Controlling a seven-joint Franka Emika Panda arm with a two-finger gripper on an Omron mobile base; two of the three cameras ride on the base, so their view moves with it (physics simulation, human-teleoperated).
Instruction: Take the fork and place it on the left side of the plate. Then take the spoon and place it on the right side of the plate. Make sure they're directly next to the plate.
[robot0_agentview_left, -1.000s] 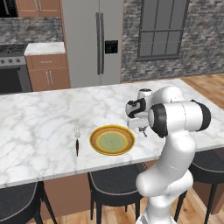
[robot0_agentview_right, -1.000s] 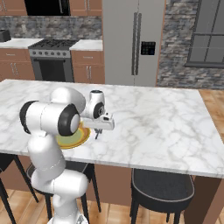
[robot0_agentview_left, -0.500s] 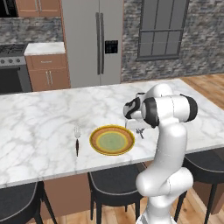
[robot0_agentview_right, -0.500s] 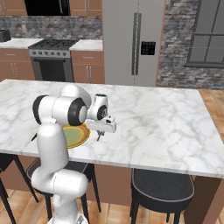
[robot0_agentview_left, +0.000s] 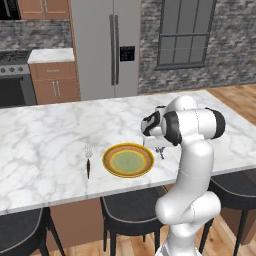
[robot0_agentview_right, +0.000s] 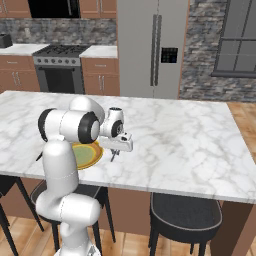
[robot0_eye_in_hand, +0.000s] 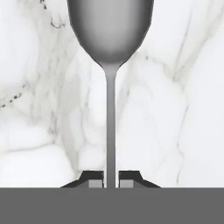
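From the left side, the yellow-rimmed plate (robot0_agentview_left: 128, 160) lies on the marble counter (robot0_agentview_left: 45, 140) near its front edge, and the dark-handled fork (robot0_agentview_left: 88, 159) lies just beside the plate's left rim, tines pointing away from the stools. The gripper (robot0_agentview_left: 160, 153) hangs by the plate's right rim, and a thin grey thing points down from it, too small there to name. The hand camera makes it clear: the two dark fingers (robot0_eye_in_hand: 95, 178) are pressed on the thin handle of the spoon (robot0_eye_in_hand: 110, 52), and its oval bowl points away from the hand, above the white marble. From the right side, the arm covers a part of the plate (robot0_agentview_right: 88, 155) and the spoon (robot0_agentview_right: 113, 155) hangs under the gripper (robot0_agentview_right: 115, 151), just above the counter, between the plate and the bare marble.
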